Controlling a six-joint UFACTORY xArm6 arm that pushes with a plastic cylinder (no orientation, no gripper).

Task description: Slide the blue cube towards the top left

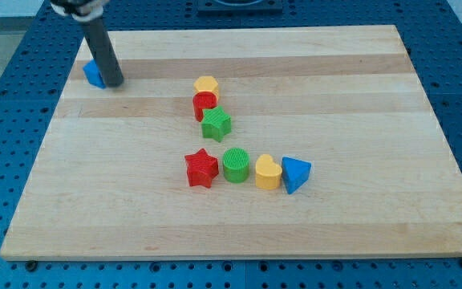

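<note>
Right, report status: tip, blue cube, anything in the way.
My tip at the blue cube, on its right side, contact likely. Cube at the board's top-left edge. Nothing in the way; other blocks clustered mid-board.

The only part of the robot in view is a straight dark rod near the table's top left corner. It is a smooth cylinder, charcoal to near black, with a faint lighter sheen running along one side of its length. Its thickness looks even from top to bottom, with no taper that can be made out. At the upper edge of the view the rod joins a wider fitting, black with pale grey or silvery patches, cropped too much to read its shape. My tip ends bluntly, plain and dark. No cables, screws or markings can be made out.
</note>
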